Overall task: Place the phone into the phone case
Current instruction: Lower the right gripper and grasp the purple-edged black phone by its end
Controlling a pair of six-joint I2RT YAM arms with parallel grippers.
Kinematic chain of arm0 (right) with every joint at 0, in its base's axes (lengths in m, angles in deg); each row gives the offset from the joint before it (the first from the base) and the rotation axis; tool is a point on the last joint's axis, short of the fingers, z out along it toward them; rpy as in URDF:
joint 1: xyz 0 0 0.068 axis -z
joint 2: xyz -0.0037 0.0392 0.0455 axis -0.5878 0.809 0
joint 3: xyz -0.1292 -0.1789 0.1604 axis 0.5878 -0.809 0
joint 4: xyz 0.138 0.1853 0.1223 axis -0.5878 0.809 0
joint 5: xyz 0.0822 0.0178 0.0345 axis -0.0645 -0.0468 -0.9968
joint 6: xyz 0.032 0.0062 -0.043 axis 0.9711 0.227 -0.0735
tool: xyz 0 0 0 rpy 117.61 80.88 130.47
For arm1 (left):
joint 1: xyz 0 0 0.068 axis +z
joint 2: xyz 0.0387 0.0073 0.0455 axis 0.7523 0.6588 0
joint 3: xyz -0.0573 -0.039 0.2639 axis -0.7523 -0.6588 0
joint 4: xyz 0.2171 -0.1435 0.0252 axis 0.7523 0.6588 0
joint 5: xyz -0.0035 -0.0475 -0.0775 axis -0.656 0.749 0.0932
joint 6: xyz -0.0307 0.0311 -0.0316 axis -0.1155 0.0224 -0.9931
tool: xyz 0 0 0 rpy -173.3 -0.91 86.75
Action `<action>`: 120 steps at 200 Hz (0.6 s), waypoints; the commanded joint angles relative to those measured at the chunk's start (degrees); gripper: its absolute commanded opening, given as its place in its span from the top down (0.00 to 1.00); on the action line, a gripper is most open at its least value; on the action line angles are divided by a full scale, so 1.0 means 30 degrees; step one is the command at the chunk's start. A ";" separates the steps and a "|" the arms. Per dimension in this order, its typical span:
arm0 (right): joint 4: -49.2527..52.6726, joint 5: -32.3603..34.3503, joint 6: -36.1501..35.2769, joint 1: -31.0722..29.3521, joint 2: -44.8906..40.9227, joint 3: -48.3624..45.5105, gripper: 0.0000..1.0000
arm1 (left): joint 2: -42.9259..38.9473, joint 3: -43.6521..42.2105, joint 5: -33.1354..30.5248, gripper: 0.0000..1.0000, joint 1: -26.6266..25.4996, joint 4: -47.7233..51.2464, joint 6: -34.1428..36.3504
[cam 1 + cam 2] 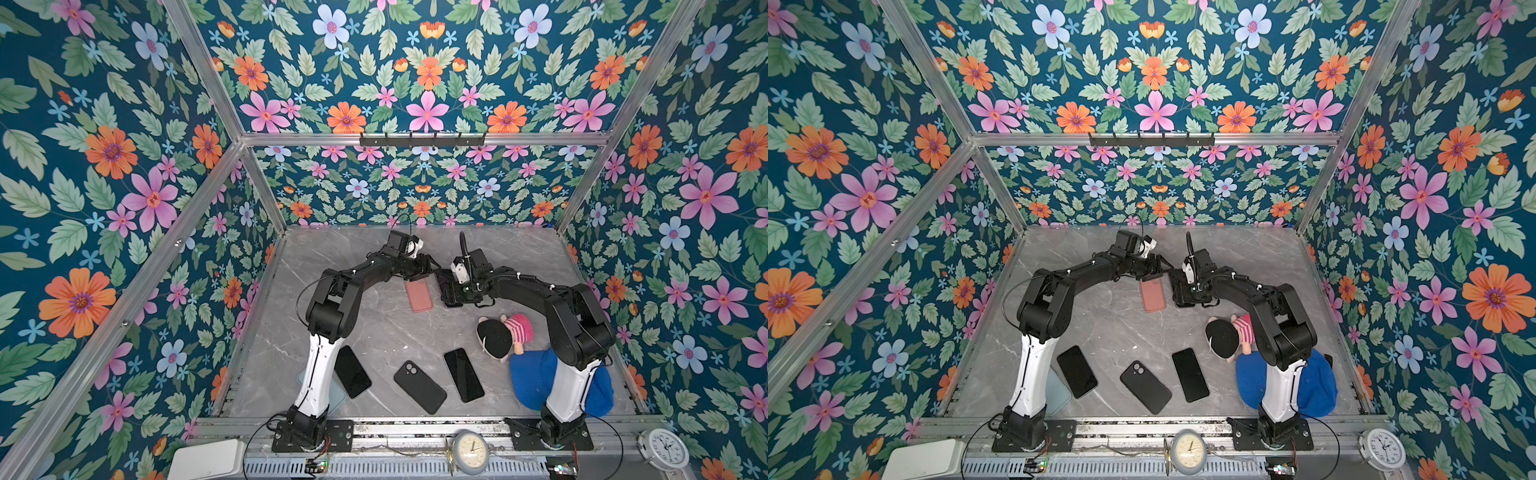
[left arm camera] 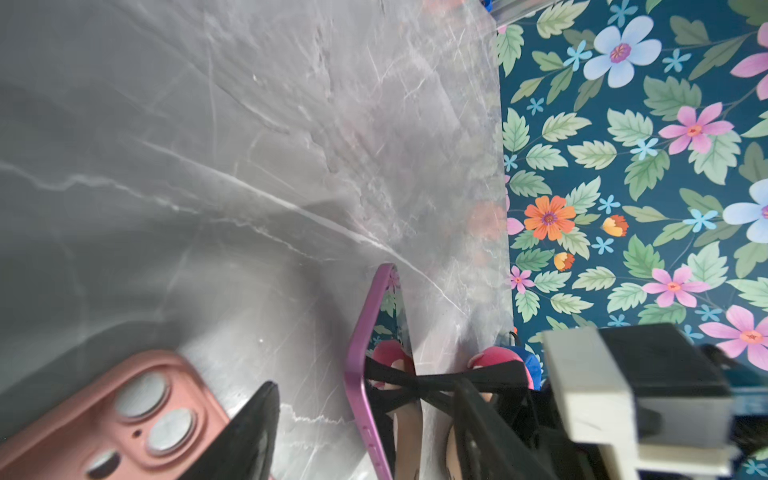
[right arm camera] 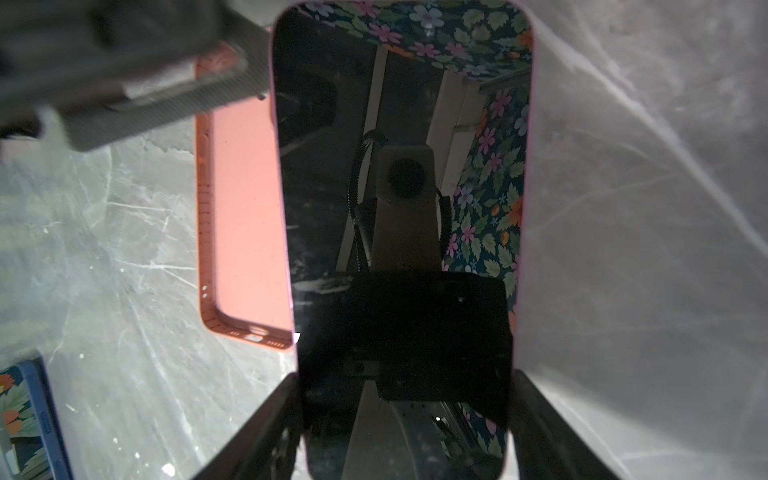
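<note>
My right gripper (image 3: 405, 376) is clamped across the width of the slim pink-edged phone with the black glass screen (image 3: 399, 166). It grips near one end, so the other end stays free. I hold the phone low at the grey marble table (image 1: 374, 332), though I cannot tell whether it touches. It sits just beside the empty salmon-pink phone case (image 3: 245, 208), which lies flat, hollow side up, ready to receive it. My left gripper (image 2: 365, 399) has its jaws apart, straddling the phone's free end, probably to steady it for lining up over the case.
</note>
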 commanded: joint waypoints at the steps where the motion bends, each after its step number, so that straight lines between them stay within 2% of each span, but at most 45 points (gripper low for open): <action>1: -0.0638 -0.0336 -0.0088 -0.0080 -0.0271 0.0055 0.54 | 0.0191 0.0279 0.0669 0.36 -0.0089 -0.0520 0.0261; 22: -0.0686 -0.0351 -0.0088 -0.0140 -0.0406 0.0024 0.54 | 0.0358 0.0298 0.0824 0.41 -0.0134 -0.0684 0.0290; 80: -0.0613 -0.0373 -0.0260 -0.0273 -0.0438 0.0142 0.54 | 0.0531 0.0219 0.1234 0.66 -0.0116 -0.1122 0.0129; 120: -0.0433 -0.0373 -0.0352 -0.0321 -0.0392 0.0216 0.54 | 0.0316 -0.0401 0.1508 0.78 -0.0104 -0.1896 -0.0238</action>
